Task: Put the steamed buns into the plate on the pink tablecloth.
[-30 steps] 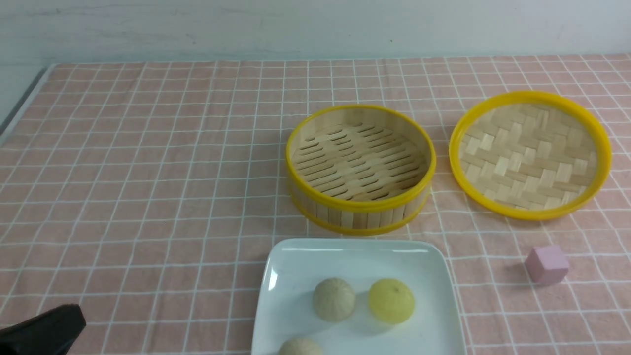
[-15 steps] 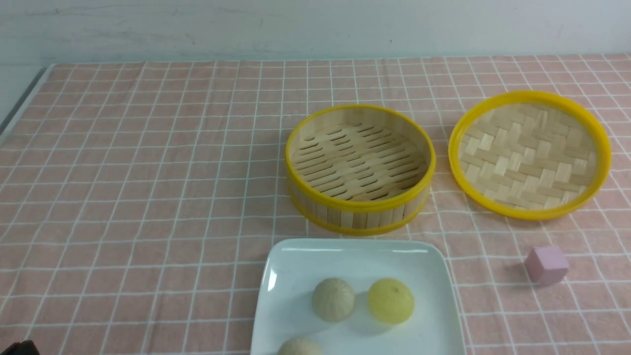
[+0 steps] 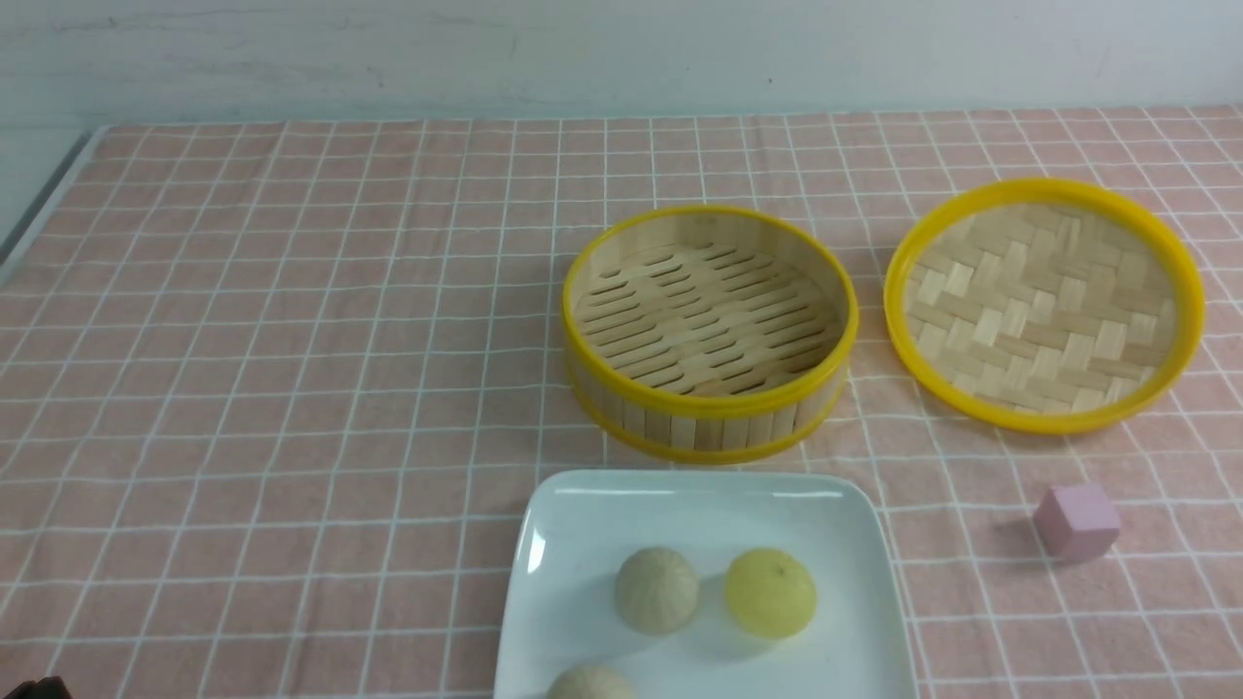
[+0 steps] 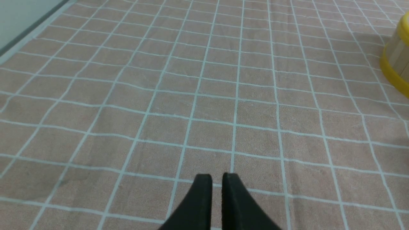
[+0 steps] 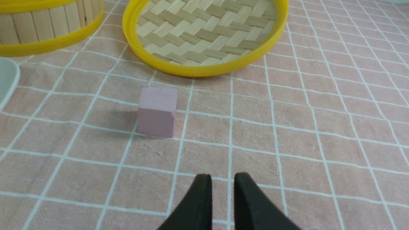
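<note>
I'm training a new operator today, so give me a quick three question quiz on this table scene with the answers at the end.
1. True or false: the bamboo steamer has buns inside it.
2. How many steamed buns lie on the white plate?
3. Multiple choice: the pink cube sits A) on the plate, B) inside the woven lid, C) on the pink tablecloth, nearer the robot than the lid.

Key
1. False: the steamer is empty.
2. Three: two pale ones and a yellow one; one pale bun is cut off by the front view's lower edge.
3. C.
</note>
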Tool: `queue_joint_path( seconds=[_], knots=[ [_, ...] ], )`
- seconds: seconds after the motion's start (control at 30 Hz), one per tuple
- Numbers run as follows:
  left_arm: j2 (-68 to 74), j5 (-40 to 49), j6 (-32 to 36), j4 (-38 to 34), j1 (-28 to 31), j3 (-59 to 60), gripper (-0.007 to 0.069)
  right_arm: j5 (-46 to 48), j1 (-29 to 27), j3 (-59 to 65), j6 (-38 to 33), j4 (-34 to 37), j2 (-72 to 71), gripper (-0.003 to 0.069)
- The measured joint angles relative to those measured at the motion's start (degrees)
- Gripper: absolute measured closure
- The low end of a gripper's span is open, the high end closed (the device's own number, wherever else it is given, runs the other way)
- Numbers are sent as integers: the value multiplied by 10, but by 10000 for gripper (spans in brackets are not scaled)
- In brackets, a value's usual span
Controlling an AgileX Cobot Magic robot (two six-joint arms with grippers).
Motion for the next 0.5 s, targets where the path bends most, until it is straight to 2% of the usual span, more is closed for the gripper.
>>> queue_joint_path(
  seconds=[0.5],
  knots=[
    [0,1,0,2,0,0,533,0,0,0,0,0,0,512]
  ],
)
